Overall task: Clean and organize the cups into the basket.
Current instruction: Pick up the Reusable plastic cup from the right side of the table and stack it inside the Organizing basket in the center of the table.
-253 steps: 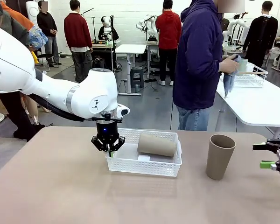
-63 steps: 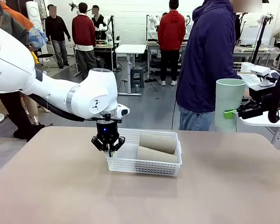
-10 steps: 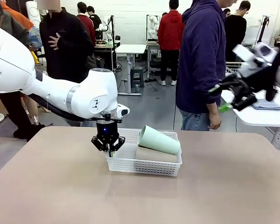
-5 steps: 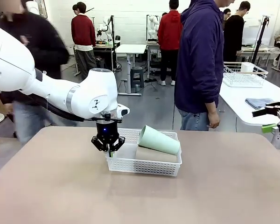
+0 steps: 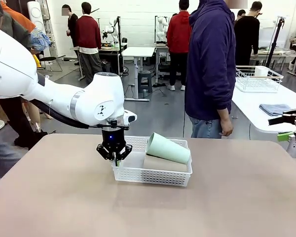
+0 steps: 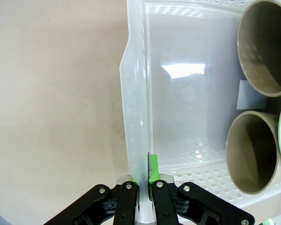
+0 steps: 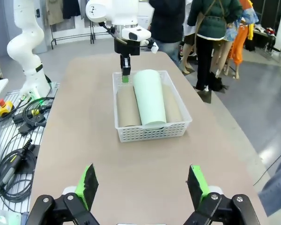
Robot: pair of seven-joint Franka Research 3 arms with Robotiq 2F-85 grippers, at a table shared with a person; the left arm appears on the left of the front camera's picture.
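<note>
I see the basket point(image 5: 153, 173) mid-desk point(image 5: 138, 212), w/ all 3 cups in it lying on their sides. The 2 tan cups point(image 7: 127, 107) sit side by side on the basket floor; the mint cup point(image 5: 168, 148) rests on top of them, tilted, mouth toward the robot's left. In my left wrist view the 2 tan mouths point(image 6: 253, 152) face the camera.

Left gripper point(image 5: 114, 159) is at the basket's left end, jaws pressed together pinching the basket's rim wall point(image 6: 136, 140); 1 green pad point(image 6: 152, 168) is inside the wall. The cups lie just beside it, toward the basket's other end, not touching it.

Right gripper point(image 7: 143, 185) is spread wide, holding nothing, well apart from the basket, off past the desk's right edge. A person point(image 5: 210, 69) stands at the far side.
</note>
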